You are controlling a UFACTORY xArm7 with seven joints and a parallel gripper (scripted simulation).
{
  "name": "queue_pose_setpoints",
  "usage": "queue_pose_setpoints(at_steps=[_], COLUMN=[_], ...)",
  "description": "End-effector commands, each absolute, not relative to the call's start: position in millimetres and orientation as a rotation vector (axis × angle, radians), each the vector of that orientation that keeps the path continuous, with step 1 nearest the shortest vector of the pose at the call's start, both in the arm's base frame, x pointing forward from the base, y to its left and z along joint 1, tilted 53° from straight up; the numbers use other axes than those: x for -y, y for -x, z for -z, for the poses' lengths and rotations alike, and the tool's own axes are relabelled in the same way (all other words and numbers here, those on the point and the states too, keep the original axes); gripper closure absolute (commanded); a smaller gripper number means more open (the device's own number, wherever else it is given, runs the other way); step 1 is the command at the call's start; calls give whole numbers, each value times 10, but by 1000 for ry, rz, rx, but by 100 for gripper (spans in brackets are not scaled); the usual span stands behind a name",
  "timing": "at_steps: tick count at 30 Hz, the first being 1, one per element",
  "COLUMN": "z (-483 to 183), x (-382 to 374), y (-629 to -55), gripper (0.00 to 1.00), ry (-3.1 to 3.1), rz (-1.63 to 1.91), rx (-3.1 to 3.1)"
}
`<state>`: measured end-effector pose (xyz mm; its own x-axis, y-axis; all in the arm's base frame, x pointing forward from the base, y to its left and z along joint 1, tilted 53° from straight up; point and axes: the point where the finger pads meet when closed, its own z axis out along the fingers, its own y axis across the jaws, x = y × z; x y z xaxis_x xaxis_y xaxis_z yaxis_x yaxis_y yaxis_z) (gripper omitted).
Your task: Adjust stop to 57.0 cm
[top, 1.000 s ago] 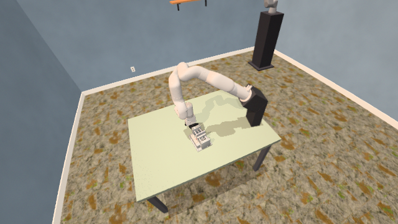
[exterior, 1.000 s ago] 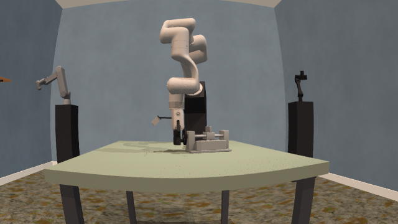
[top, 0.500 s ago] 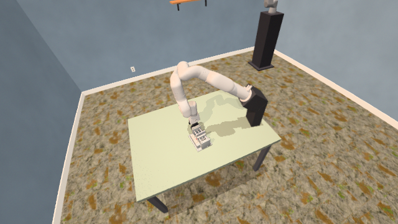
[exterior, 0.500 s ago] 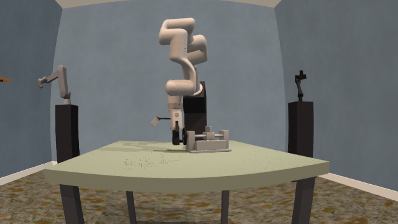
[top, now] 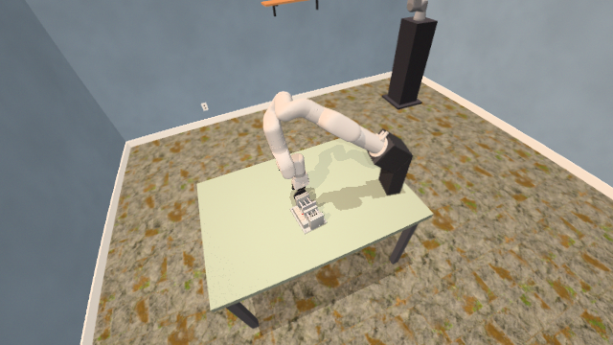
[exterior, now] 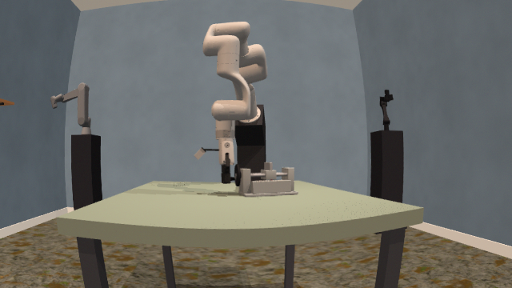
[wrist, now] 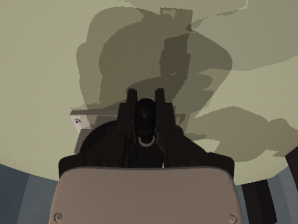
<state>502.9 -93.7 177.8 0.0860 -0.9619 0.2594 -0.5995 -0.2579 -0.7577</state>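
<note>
A small grey stop fixture (exterior: 268,182) stands near the middle of the pale green table (top: 297,216); it also shows in the top view (top: 308,215). Its black handwheel (exterior: 237,175) is at the fixture's left end. A grey block (exterior: 270,172) sits on the fixture's screw rod. My gripper (exterior: 226,176) points down at the handwheel's crank and is shut on the handwheel's handle. In the wrist view my two black fingers close on a dark knob, with the fixture's base corner (wrist: 83,121) just visible at the left.
My black base pedestal (exterior: 250,140) stands on the table behind the fixture. Two tall black pedestals (exterior: 86,168) (exterior: 386,164) stand off the table at left and right. The table's edges lie well away from the fixture.
</note>
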Motion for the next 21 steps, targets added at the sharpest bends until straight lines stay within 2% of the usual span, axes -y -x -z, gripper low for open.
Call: queue_pose_setpoints(at_steps=[1,21], z=[-1787,-1866], x=[941,931], y=[-4990,-4865], gripper=[94,94], ry=[1908,1908], rz=[1036,1036], rx=[-1535,-1535])
